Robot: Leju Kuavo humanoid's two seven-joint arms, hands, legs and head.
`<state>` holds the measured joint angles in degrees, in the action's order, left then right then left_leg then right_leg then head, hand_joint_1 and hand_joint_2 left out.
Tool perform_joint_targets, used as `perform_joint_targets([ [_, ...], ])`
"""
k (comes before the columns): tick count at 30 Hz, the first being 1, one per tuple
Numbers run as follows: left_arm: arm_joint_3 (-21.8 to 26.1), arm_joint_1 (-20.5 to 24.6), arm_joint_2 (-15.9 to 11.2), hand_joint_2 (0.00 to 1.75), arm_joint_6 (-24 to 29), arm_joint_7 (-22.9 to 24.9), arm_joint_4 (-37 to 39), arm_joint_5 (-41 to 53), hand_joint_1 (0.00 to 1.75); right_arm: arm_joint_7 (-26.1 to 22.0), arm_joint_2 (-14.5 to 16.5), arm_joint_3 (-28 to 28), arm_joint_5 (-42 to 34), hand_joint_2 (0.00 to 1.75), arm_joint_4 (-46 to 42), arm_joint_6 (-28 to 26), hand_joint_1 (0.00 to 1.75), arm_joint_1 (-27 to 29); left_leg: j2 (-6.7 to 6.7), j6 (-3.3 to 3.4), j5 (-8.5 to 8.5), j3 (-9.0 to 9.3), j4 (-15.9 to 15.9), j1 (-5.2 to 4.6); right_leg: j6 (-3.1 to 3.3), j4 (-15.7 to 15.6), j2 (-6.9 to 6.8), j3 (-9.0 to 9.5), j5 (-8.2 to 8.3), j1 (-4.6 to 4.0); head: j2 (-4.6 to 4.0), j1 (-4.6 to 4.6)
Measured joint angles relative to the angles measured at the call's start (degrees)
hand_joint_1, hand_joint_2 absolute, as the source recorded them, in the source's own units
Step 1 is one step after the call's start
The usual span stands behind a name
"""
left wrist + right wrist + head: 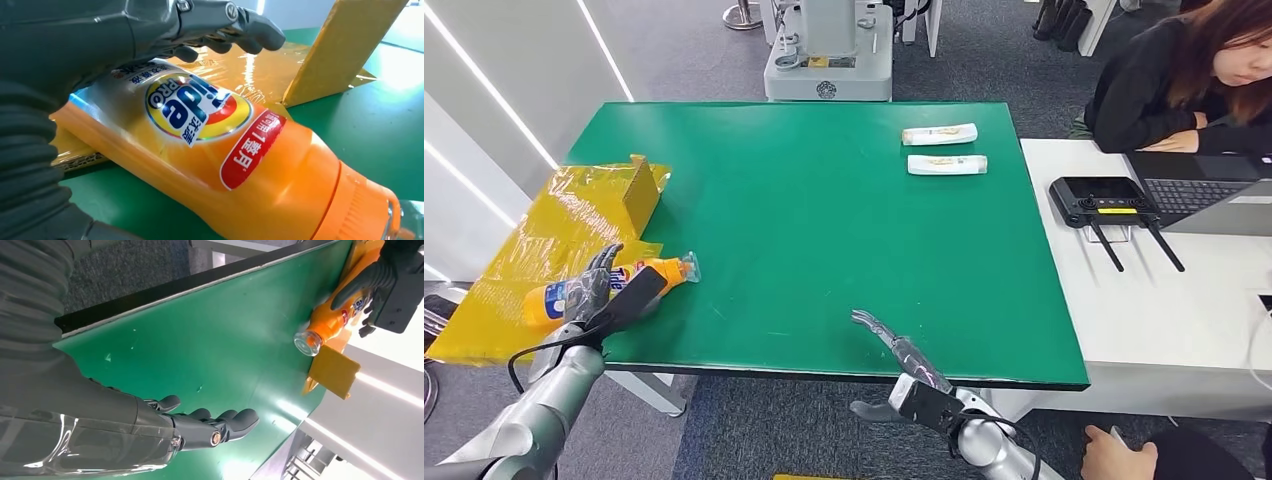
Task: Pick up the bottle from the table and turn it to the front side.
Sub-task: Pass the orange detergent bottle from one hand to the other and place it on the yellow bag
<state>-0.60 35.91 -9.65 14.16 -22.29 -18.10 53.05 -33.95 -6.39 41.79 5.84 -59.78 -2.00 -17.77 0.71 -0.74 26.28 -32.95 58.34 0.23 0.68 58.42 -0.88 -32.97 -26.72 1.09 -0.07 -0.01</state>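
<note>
Low at table's point(824, 200) left edge, left hand point(594, 290) open over bottle point(649, 272), right hand point(894, 345) open.

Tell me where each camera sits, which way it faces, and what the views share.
Head view: high on the body, looking forward and down at the green table; both silver arms enter from below.
Left wrist view: behind the left hand, close on the orange bottle it hovers over.
Right wrist view: behind the empty right hand, looking across the table.
Shared: bottle and table appear in all three.
</note>
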Motion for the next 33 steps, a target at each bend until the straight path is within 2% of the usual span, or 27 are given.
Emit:
perform_joint_targets([
  [5,-0.1,0.4,-0.2,0.00,-2.9,0.8,0.0,1.4,0.00,1.5,-0.1,0.1,-0.2,1.75,-0.7,-0.7,0.00,0.2,0.02,-0.20,-0.21,0.16,-0.1,-0.02,0.08,0.1,-0.03,0.09,0.06,0.02,0.00,0.01],
  [7,-0.1,1.5,-0.4,0.00,-8.4,1.7,0.0,0.9,0.00,2.4,-0.1,0.1,0.0,1.75,-1.3,-1.0,0.00,0.3,0.16,-0.22,-0.23,0.33,-0.2,-0.08,0.07,0.1,-0.16,0.28,0.02,0.09,0.00,0.01],
  [12,0.1,5.1,-1.1,0.00,-26.8,4.5,0.0,-1.2,0.00,4.4,0.2,0.2,1.0,1.75,-2.9,-1.3,0.00,0.3,0.32,0.10,0.14,1.24,-0.5,-0.31,0.10,0.0,-0.36,1.16,-0.30,0.32,0.00,-0.01],
  [16,0.3,6.3,-1.5,0.00,-34.3,4.0,-0.1,-3.6,0.00,5.1,0.5,0.2,1.5,1.75,-4.1,-1.4,0.00,0.3,0.23,-0.17,0.13,1.63,-0.5,-0.31,0.21,0.1,-0.29,1.43,-0.41,0.31,0.00,-0.01],
  [18,0.6,6.1,-1.4,0.00,-34.0,1.5,-0.2,-5.2,0.00,5.4,0.6,0.2,2.0,1.75,-4.9,-1.8,0.00,0.6,0.20,-0.27,0.05,1.55,-0.5,-0.28,0.22,0.1,-0.23,1.28,-0.39,0.29,0.00,-0.02],
  [22,1.7,3.7,0.5,0.00,-25.8,-4.2,-0.6,-8.0,0.00,6.1,0.6,-0.5,3.3,1.75,-7.2,-2.8,0.00,3.1,0.19,-0.29,0.05,1.33,-0.4,-0.24,0.23,0.0,-0.19,1.07,-0.39,0.27,0.00,0.01],
  [26,2.2,2.9,2.1,0.00,-23.7,-5.2,-0.9,-8.5,0.00,6.2,0.6,-1.0,3.7,1.75,-8.4,-2.9,0.00,5.3,0.12,-0.24,0.26,1.32,-0.5,-0.27,0.18,0.0,-0.13,1.07,-0.47,0.29,0.00,-0.01],
  [33,2.8,2.6,2.8,0.00,-23.6,-5.2,-1.2,-8.6,0.00,6.2,0.6,-1.5,3.8,1.75,-9.1,-2.9,0.00,6.3,0.03,-0.19,0.39,1.35,-0.5,-0.25,0.15,0.0,-0.07,1.09,-0.54,0.29,0.00,-0.01],
])
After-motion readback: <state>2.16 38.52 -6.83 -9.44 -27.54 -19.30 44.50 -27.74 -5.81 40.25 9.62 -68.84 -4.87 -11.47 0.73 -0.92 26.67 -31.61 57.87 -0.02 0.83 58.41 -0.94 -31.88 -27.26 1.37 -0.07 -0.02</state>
